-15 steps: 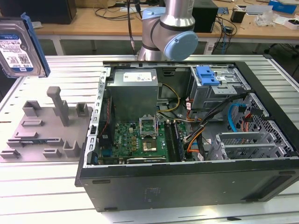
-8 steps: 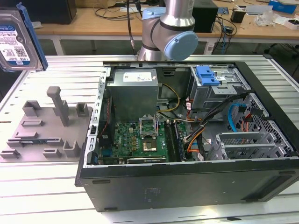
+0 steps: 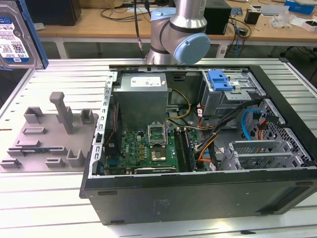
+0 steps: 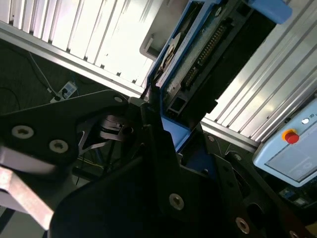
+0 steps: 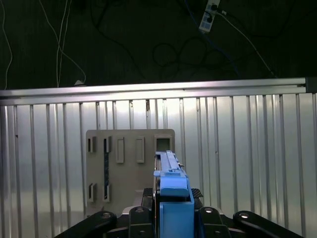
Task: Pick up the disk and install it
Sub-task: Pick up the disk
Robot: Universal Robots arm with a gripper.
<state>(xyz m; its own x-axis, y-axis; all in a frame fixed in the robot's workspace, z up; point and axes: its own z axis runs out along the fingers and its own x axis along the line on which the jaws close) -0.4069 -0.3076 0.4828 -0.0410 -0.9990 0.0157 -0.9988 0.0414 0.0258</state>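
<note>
The silver, blue-capped arm (image 3: 179, 29) stands beyond the open black computer case (image 3: 198, 193); its black fingers (image 4: 157, 134) clamp the blue-framed silver rectangular disk (image 3: 17, 34) edge-up above the grey slotted holder (image 5: 130, 168), at the exterior view's far left

Open computer case (image 3: 198, 194), grey fixture (image 3: 52, 145)

The arm (image 3: 178, 34) holds its gripper (image 5: 171, 210) aloft, jaws clamped on the disk (image 5: 170, 171).

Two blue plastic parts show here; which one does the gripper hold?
The one clipped around the disk, raised at the exterior view's left; the other, a blue bracket, sits atop the drive cage in the case.
</note>
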